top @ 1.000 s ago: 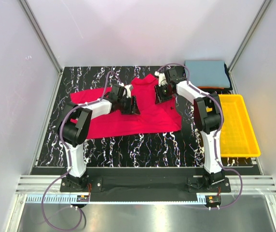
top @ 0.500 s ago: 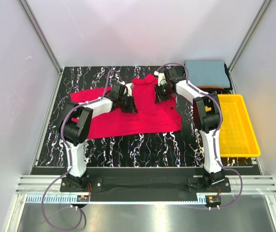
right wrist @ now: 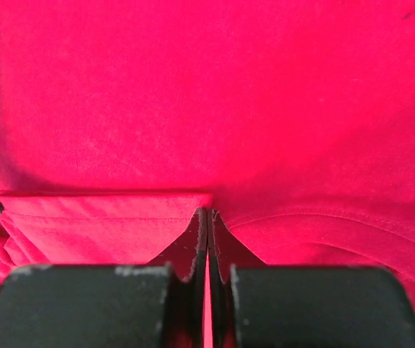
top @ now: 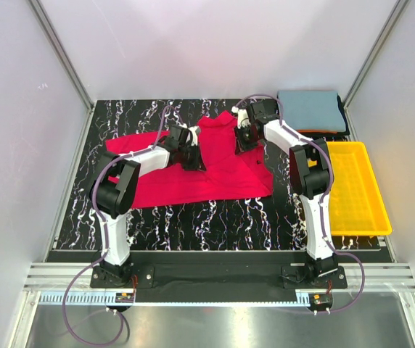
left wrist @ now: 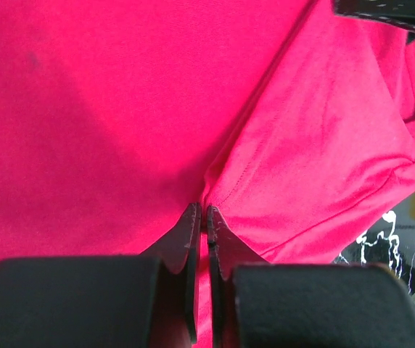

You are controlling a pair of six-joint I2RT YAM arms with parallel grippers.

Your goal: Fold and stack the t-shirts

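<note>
The red t-shirt [top: 226, 177] is spread over the middle of the dark marbled table [top: 215, 214], partly doubled over itself, with one part reaching out toward the left. The left gripper [left wrist: 202, 212] is seen with its fingers pressed together on a ridge of the red cloth, beside a sleeve seam. A thin strip of red is visible between them, so the cloth is judged to be pinched. The right gripper [right wrist: 207, 214] is closed in the same way on a hemmed edge. Both are placed near each other on the far half of the garment.

In the far right corner a grey-blue t-shirt [top: 307, 109] is laid folded on the orange and dark t-shirts [top: 316, 131], just beyond the yellow tray [top: 381, 217].

The cloth is expected to be light and soft, without any stiffness – it will sag, follow every pull and drag on the table. Little force is needed and nothing can be broken, but a thin pinch may slip out, or a second layer may be taken by mistake. Hold is best taken at a hem or seam, where the cloth is thicker, and at two points along one edge – so that the fold line can be made straight.
</note>
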